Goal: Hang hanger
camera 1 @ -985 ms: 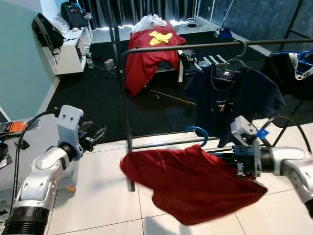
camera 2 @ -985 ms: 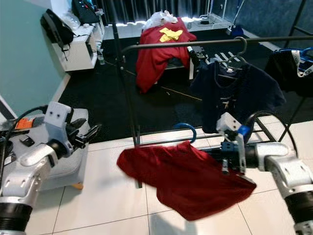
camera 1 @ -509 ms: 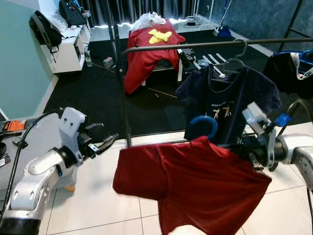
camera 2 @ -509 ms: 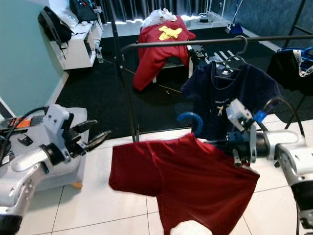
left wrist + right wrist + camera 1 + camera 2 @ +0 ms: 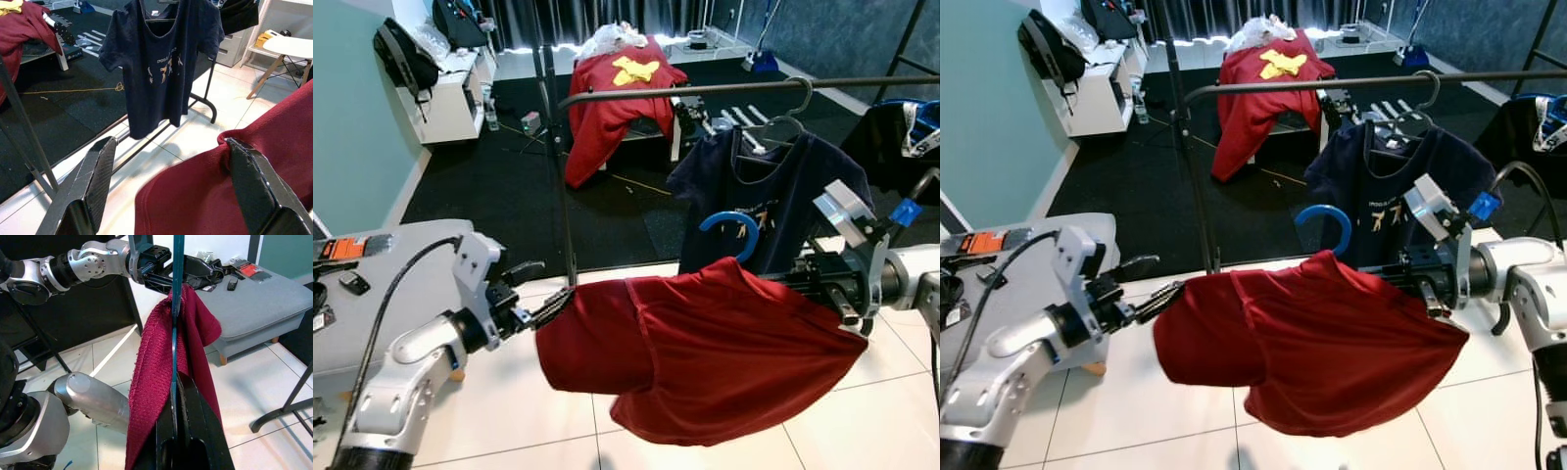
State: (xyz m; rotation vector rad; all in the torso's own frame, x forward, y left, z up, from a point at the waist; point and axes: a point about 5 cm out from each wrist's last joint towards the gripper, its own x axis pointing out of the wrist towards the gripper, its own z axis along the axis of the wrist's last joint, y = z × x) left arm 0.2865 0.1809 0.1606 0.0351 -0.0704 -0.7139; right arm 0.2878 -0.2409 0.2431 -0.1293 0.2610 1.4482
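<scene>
Right gripper (image 5: 827, 284): my fingers are pressed together on the blue hanger (image 5: 734, 223), gripping it at the red shirt's shoulder; the right wrist view shows the thin blue bar (image 5: 175, 333) running straight out from between them.

Left gripper (image 5: 546, 302): my fingers stand apart, one tip against the shirt's far sleeve, the other off the cloth, as the left wrist view shows (image 5: 247, 181).

Red shirt (image 5: 705, 352): draped over the blue hanger and stretched between my two grippers, its lower hem hanging loose above the white tiled floor (image 5: 509, 411).

Hanger hook: the blue curve rises above the shirt's collar, in front of the navy T-shirt (image 5: 773, 196), and sits below the rail, not on it.

Clothes rail (image 5: 705, 90): a dark horizontal bar beyond the red shirt; the navy T-shirt hangs from it on a grey hanger (image 5: 788, 113).

Rail post (image 5: 560, 186): upright, just behind my left gripper.

Background: a second red garment with a yellow mark (image 5: 612, 98) lies draped over furniture on the dark carpet; a black bag (image 5: 401, 59) rests on a white shelf at my left.

Grey ottoman (image 5: 372, 284): beside my left arm, with small items on top.
</scene>
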